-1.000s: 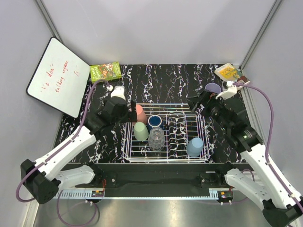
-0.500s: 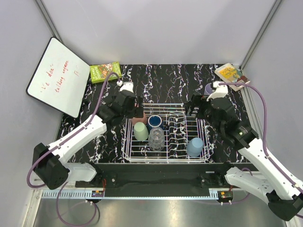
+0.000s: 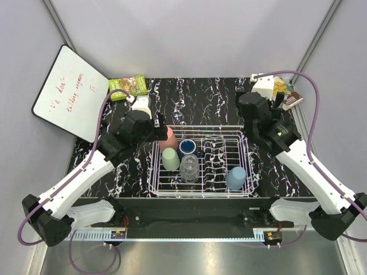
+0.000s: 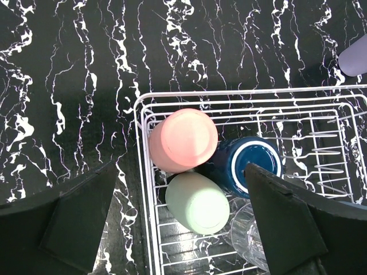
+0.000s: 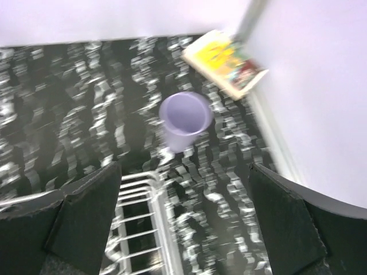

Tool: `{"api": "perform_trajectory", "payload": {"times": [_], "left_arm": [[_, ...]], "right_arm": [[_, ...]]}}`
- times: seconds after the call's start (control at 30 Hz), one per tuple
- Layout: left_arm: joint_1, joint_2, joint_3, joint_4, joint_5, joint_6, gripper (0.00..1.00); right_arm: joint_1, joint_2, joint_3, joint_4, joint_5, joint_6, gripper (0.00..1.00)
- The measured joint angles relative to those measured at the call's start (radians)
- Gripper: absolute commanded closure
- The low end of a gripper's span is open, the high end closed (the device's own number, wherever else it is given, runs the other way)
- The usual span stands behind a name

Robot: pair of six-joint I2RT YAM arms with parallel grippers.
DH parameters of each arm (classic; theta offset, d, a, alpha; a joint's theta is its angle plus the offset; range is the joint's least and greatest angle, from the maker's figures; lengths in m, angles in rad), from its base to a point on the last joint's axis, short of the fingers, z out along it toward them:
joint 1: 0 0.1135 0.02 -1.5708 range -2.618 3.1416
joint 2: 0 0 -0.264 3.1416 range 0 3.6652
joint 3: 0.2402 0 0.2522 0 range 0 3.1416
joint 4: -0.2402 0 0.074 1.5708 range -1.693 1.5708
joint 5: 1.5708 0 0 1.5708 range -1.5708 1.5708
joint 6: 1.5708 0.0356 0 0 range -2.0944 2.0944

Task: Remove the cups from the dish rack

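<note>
The white wire dish rack (image 3: 248, 153) holds a salmon-pink cup (image 3: 168, 139), a pale green cup (image 3: 170, 159), a dark blue cup (image 3: 188, 148), a clear glass (image 3: 189, 168) and a light blue-grey cup (image 3: 235, 178). My left gripper (image 3: 159, 130) is open and empty above the rack's far-left corner. In the left wrist view, it (image 4: 180, 169) straddles the pink cup (image 4: 183, 139) and green cup (image 4: 198, 202). My right gripper (image 5: 184, 167) is open and empty, just short of the lavender cup (image 5: 184, 119), which stands upright on the table beyond the rack (image 5: 143, 229). The right arm hides this cup from above.
A yellow booklet (image 3: 279, 87) lies at the far right corner and shows in the right wrist view (image 5: 226, 60). A green book (image 3: 128, 86) and a leaning whiteboard (image 3: 69, 91) are at the far left. Grey walls close in both sides.
My right gripper swung from the rack's far-right corner back toward the lavender cup, covering it from above. My left gripper shifted over the pink cup and drew back slightly, still open.
</note>
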Motion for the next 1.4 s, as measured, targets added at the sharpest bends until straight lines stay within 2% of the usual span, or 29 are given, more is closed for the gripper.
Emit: {"api": "perform_trajectory", "payload": {"times": [0.07, 0.13, 0.3, 0.43, 0.47, 0.5, 0.57, 0.73, 1.13, 1.4], "left_arm": [[0.000, -0.002, 0.000, 0.000, 0.000, 0.005, 0.01], [0.000, -0.002, 0.000, -0.003, 0.000, 0.011, 0.01], [0.000, -0.002, 0.000, -0.005, -0.001, 0.029, 0.01], [0.008, -0.005, 0.000, -0.006, -0.001, 0.039, 0.01], [0.014, -0.005, 0.000, -0.006, 0.001, 0.039, 0.01], [0.024, -0.005, 0.000, -0.007, 0.005, 0.039, 0.01], [0.048, -0.002, 0.000, -0.008, 0.013, 0.038, 0.01], [0.074, 0.045, 0.000, -0.008, 0.044, 0.026, 0.02], [0.038, 0.196, 0.004, -0.010, 0.092, 0.001, 0.03], [0.035, 0.300, 0.064, -0.005, 0.090, 0.001, 0.03]], "right_arm": [[0.000, 0.004, 0.016, 0.007, 0.063, -0.043, 0.00], [0.000, -0.024, 0.015, 0.051, 0.059, -0.087, 0.00], [0.001, -0.103, 0.081, 0.069, -0.081, -0.098, 0.00], [0.001, -0.121, 0.090, 0.089, -0.262, -0.032, 0.00], [0.001, -0.130, 0.068, 0.098, -0.300, -0.016, 0.05], [0.001, -0.143, 0.019, 0.122, -0.357, 0.008, 0.19], [0.001, -0.155, -0.044, 0.127, -0.437, 0.037, 0.29], [0.002, -0.101, -0.072, 0.113, -0.554, 0.112, 0.16], [0.002, -0.082, -0.147, 0.114, -0.577, 0.161, 0.12], [0.002, -0.087, -0.192, 0.119, -0.580, 0.175, 0.12]]}}
